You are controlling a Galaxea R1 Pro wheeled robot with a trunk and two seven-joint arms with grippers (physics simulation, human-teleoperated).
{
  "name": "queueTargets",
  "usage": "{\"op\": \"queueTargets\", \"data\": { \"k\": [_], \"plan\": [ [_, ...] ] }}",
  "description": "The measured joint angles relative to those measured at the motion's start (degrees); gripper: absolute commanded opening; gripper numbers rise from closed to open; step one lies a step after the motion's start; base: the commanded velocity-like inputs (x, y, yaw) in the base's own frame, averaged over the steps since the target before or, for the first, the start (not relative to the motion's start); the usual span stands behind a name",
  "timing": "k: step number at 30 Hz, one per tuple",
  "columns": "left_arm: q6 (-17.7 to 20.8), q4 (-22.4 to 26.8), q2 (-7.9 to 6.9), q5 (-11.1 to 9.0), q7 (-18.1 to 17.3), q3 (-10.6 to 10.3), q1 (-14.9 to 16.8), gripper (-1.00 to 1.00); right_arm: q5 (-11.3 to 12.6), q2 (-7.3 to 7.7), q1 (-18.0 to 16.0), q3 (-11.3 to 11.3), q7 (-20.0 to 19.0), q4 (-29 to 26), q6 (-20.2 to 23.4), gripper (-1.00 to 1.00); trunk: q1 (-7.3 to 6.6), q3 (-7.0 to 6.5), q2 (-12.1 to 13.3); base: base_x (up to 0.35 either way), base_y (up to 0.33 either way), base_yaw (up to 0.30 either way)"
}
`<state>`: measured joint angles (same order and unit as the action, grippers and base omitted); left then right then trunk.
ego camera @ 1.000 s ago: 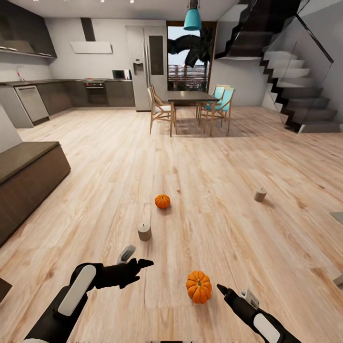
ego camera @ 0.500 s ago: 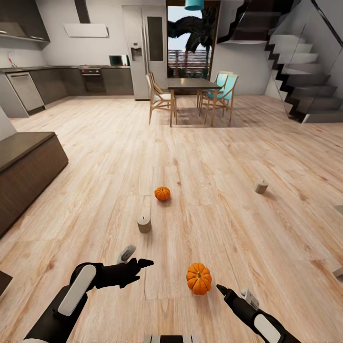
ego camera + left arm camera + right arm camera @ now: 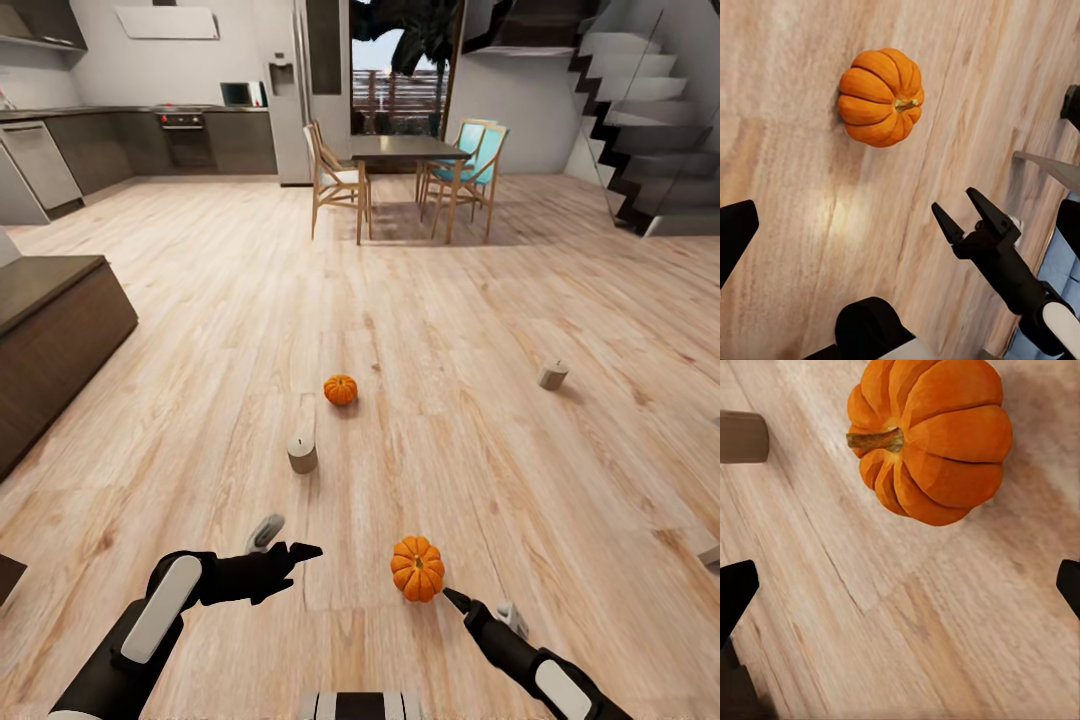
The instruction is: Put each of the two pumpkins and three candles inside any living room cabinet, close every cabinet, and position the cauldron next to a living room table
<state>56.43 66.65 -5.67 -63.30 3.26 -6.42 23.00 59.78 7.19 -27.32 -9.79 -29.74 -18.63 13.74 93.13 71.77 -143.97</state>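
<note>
One orange pumpkin (image 3: 417, 568) lies on the wood floor just ahead of my right gripper (image 3: 478, 608), which is open, its black fingertip a little short of the pumpkin. In the right wrist view this pumpkin (image 3: 930, 435) lies beyond the open gripper (image 3: 900, 589), with nothing between the fingers. The left wrist view looks down on the same pumpkin (image 3: 880, 96) and the right gripper (image 3: 958, 208). My left gripper (image 3: 285, 541) is open and empty, left of the pumpkin. A second pumpkin (image 3: 340, 389) lies farther ahead. Two candles (image 3: 302, 454) (image 3: 552, 375) stand on the floor. The dark cabinet (image 3: 50, 330) is at the left. The cauldron is out of view.
A dining table (image 3: 400, 150) with chairs stands far ahead, with a staircase (image 3: 650, 130) at the right and grey kitchen units (image 3: 120, 140) at the back left. Wood floor (image 3: 450, 320) stretches between me and them.
The whole view has shifted, so the camera moved down and forward. My right gripper's tip has come closer to the near pumpkin. The left gripper holds its place in the picture.
</note>
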Motion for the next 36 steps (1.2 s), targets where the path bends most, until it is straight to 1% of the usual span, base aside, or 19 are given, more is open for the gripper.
{"op": "queueTargets", "data": {
  "k": [4, 9, 19, 21, 23, 25, 26, 27, 28, 29, 30, 31, 33, 35, 36],
  "plan": [
    [0.0, 0.0, 0.00, 0.0, 0.0, 0.0, 0.0, 1.00, 1.6, 0.01, 0.0, 0.0, -0.9, 0.0, 0.3, 1.00, 0.10, 0.89, -0.1, 0.000, 0.000, 0.000],
    [0.0, 0.0, -0.01, 0.0, 0.0, 0.0, 0.0, 1.00, 2.0, 0.01, 0.0, 0.0, -1.5, 0.0, 0.3, 1.00, 0.23, 2.00, -0.1, 0.000, 0.000, 0.000],
    [0.0, 0.1, -0.09, 0.0, 0.0, 0.0, 0.0, 1.00, 2.1, -0.02, 0.0, 0.1, -1.7, 0.0, 0.2, 1.00, 0.49, 4.21, -0.3, 0.000, 0.000, 0.000],
    [0.0, 0.1, -0.09, 0.0, 0.0, 0.0, 0.0, 1.00, 2.6, 0.01, 0.0, 0.1, -1.7, -0.1, 0.3, 1.00, 0.54, 4.66, -0.3, 0.000, 0.000, 0.000],
    [0.0, 0.1, -0.09, 0.0, 0.0, 0.0, 0.0, 1.00, 3.8, 0.04, 0.0, 0.1, -1.7, -0.1, 0.3, 1.00, 0.59, 5.10, -0.3, 0.000, 0.000, 0.000],
    [0.0, 0.1, -0.09, 0.0, 0.0, 0.0, 0.0, 1.00, 6.0, 0.22, 0.0, 0.0, -1.7, -0.1, 0.5, 1.00, 0.64, 5.54, -0.3, 0.000, 0.000, 0.000],
    [0.0, 0.2, -0.09, 0.0, 0.0, 0.0, 0.0, 1.00, 6.6, 0.36, 0.0, 0.0, -1.7, -0.1, 0.6, 1.00, 0.67, 5.76, -0.3, 0.000, 0.000, 0.000],
    [0.0, 0.2, -0.11, 0.0, 0.0, 0.0, 0.0, 1.00, 7.7, 0.74, 0.0, 0.0, -1.7, -0.1, 1.1, 1.00, 0.70, 5.99, -0.4, 0.000, 0.000, 0.000],
    [0.0, 0.2, -0.10, 0.0, 0.0, 0.0, 0.0, 1.00, 9.5, 1.39, 0.0, 0.1, -1.8, -0.1, 1.9, 1.00, 0.72, 6.21, -0.4, 0.000, 0.000, 0.000],
    [0.0, 0.2, -0.08, 0.0, 0.0, 0.0, 0.0, 1.00, 10.2, 1.61, 0.0, 0.1, -1.8, -0.1, 2.2, 1.00, 0.75, 6.43, -0.4, 0.000, 0.000, 0.000],
    [0.0, 0.2, -0.04, 0.0, 0.0, 0.0, 0.0, 1.00, 11.6, 2.03, 0.0, 0.1, -1.8, -0.2, 2.8, 1.00, 0.77, 6.65, -0.4, 0.000, 0.000, 0.000],
    [0.0, 0.1, 0.03, 0.0, 0.0, 0.0, 0.0, 1.00, 13.2, 2.46, 0.0, 0.1, -1.9, -0.3, 3.3, 1.00, 0.80, 6.87, -0.4, 0.000, 0.000, 0.000],
    [0.0, 0.1, 0.10, 0.0, 0.0, 0.0, 0.0, 1.00, 16.3, 3.31, 0.0, 0.0, -2.3, -0.2, 4.3, 1.00, 0.80, 6.88, -0.4, 0.000, 0.000, 0.000],
    [0.0, 0.2, 0.14, 0.0, 0.0, 0.0, 0.0, 1.00, 17.7, 3.70, 0.0, 0.0, -2.4, -0.2, 4.9, 1.00, 0.80, 6.88, -0.4, 0.000, 0.000, 0.000],
    [0.0, 0.2, 0.13, 0.0, 0.0, 0.0, 0.0, 1.00, 18.0, 3.78, 0.0, 0.0, -2.5, -0.2, 5.1, 1.00, 0.80, 6.88, -0.4, 0.000, 0.000, 0.000]
  ]
}}
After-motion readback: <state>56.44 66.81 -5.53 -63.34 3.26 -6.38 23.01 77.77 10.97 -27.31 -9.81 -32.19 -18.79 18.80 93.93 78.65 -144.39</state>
